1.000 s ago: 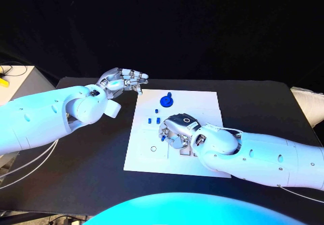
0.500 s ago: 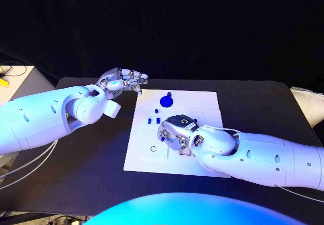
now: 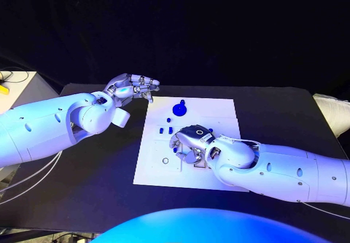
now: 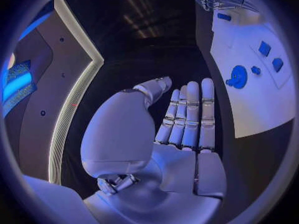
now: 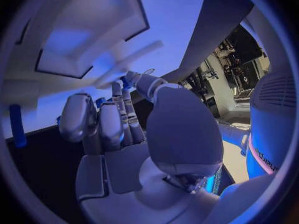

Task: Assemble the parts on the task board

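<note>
The matte black table (image 3: 87,182) carries the flat white board (image 3: 211,109). The right hand (image 3: 188,143) lies on the board, fingers curled; whether they pinch anything is unclear. The left hand (image 3: 133,87) hovers off the board's corner, fingers pressed together, partly bent, holding nothing. A round blue part (image 3: 180,108) lies beyond the right fingertips, smaller blue pegs (image 3: 166,130) beside them.

The white board (image 3: 219,109) lies in the middle of the black table (image 3: 292,111). The right hand (image 3: 188,143) is low over the board's centre, fingers curled down onto it; whether it holds anything cannot be told. A large blue part (image 3: 179,108) lies near the far edge, with small blue parts (image 3: 165,129) between it and the hand. The left hand (image 3: 133,87) hovers beyond the board's far left corner, fingers bent, holding nothing.
</note>
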Tool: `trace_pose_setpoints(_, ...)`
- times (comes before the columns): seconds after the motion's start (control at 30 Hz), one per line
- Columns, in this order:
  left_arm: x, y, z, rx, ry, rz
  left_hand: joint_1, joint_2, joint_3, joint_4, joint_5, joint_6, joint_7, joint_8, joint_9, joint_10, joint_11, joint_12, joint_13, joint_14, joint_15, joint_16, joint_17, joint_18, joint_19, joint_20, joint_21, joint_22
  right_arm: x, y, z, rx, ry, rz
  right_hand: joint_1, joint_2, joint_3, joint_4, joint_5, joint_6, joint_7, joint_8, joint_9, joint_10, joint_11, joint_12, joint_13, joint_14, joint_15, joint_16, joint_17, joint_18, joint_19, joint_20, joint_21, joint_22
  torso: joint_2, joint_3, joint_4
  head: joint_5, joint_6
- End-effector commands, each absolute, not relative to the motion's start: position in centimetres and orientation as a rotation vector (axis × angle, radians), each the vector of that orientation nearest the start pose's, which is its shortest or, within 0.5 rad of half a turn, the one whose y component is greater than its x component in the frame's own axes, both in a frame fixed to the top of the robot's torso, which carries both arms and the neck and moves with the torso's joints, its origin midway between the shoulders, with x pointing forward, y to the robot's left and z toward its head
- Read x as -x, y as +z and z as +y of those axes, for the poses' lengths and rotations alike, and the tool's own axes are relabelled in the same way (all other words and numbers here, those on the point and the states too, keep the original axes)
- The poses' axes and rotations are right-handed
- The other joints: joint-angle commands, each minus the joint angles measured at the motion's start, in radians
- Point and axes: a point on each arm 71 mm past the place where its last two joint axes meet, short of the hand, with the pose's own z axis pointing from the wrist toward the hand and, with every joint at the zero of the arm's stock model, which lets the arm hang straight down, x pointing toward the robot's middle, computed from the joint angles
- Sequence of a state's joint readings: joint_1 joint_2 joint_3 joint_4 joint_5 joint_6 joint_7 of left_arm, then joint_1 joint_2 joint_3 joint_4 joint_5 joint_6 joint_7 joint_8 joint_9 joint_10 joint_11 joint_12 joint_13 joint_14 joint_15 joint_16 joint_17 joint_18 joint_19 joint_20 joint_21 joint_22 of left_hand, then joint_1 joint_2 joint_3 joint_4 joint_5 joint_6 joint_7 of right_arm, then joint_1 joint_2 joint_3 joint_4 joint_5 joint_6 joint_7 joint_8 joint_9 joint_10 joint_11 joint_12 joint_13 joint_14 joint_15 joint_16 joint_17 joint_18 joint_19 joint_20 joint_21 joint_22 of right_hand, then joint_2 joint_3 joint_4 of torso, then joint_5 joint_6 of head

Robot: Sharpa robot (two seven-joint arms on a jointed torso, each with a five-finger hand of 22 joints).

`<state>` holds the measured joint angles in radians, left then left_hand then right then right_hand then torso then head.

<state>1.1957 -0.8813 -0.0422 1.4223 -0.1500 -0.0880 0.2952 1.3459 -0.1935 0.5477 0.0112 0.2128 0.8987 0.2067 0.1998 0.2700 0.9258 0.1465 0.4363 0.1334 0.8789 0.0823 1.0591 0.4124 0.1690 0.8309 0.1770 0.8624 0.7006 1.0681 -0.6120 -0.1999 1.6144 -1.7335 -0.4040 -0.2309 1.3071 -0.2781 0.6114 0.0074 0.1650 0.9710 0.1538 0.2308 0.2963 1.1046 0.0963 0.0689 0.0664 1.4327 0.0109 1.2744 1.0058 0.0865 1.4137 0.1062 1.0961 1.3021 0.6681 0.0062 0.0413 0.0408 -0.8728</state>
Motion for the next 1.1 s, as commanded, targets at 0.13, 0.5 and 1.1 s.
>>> trace_pose_setpoints(0.13, -49.9, -19.1, 24.4, 0.987, -1.539, 1.621, 0.006, 0.003, -0.005, 0.0, -0.002, -0.005, 0.0, 0.006, -0.001, -0.007, -0.001, 0.006, -0.001, 0.003, -0.003, -0.006, -0.001, 0.015, 0.008, -0.002, -0.006, -0.001, -39.0, -26.7, -6.7, 0.437, 0.823, 1.633, 0.02, 0.002, -0.051, -0.003, -0.01, -0.028, 0.002, -0.024, -0.005, -0.051, 0.007, 0.014, 0.0, -0.029, 0.005, -0.029, -0.056, 0.021, -0.024, 0.005, -0.069, -0.036, 0.0, 0.001, 0.0001, -0.002, 0.0)
trace_pose_setpoints(0.5, -49.9, -19.1, 24.5, 0.988, -1.538, 1.623, 0.007, 0.004, -0.005, 0.0, -0.003, -0.004, 0.0, 0.007, -0.001, -0.007, -0.001, 0.007, -0.001, 0.003, -0.003, -0.007, -0.002, 0.015, 0.008, -0.002, -0.008, -0.002, -38.7, -25.5, -8.8, 0.35, 0.836, 1.588, 0.037, 0.014, -0.099, 0.005, -0.006, -0.028, 0.001, -0.035, -0.005, -0.059, 0.005, 0.052, 0.006, -0.026, 0.003, -0.018, -0.054, 0.021, -0.017, 0.005, -0.071, -0.038, -0.001, 0.0005, -0.0005, -0.011, 0.0)
trace_pose_setpoints(1.1, -49.8, -19.3, 24.4, 0.988, -1.546, 1.63, 0.007, 0.003, -0.007, 0.001, -0.003, -0.004, -0.001, 0.007, -0.001, -0.006, -0.001, 0.008, -0.002, 0.003, -0.003, -0.007, -0.003, 0.015, 0.009, -0.002, -0.009, -0.003, -42.8, -21.6, -17.4, 0.358, 0.672, 1.699, 0.016, -0.012, -0.105, 0.025, 0.013, -0.017, -0.005, -0.057, -0.004, -0.008, -0.01, 0.094, -0.001, 0.043, -0.011, 0.068, 0.079, -0.013, 0.062, -0.01, 0.107, 0.063, 0.0, 0.0023, -0.0022, -0.034, 0.02)
